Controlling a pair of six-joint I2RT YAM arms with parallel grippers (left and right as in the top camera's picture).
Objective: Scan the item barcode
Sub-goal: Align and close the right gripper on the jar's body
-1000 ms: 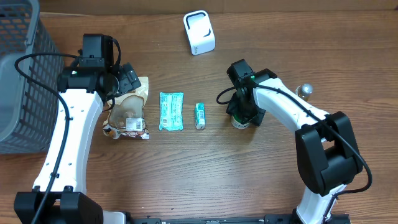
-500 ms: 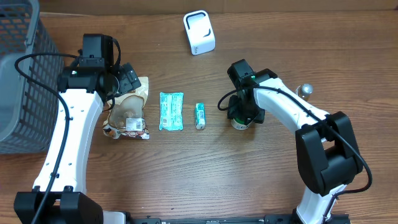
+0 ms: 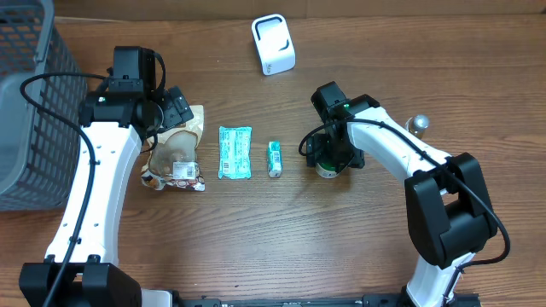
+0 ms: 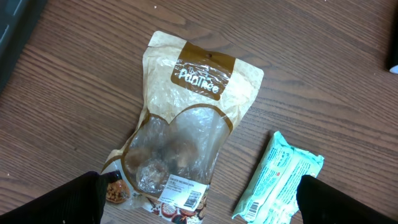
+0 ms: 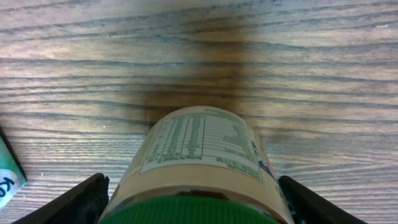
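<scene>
Listing by position on the wooden table: a white scanner stands at the upper centre of the overhead frame. Well below it, at centre right, sits a jar with a green lid and a printed nutrition label. The right gripper is lowered over this jar with one finger on each side. In the right wrist view the fingers flank the jar very closely, but whether they press on it cannot be told. Left of the jar, in a row, lie a small green tube, a teal packet and a tan snack bag with a clear window. The left gripper hangs above the bag's upper end, its fingers spread wide and holding nothing. A grey wire basket fills the left edge, and a small bottle with a silvery cap stands at right.
</scene>
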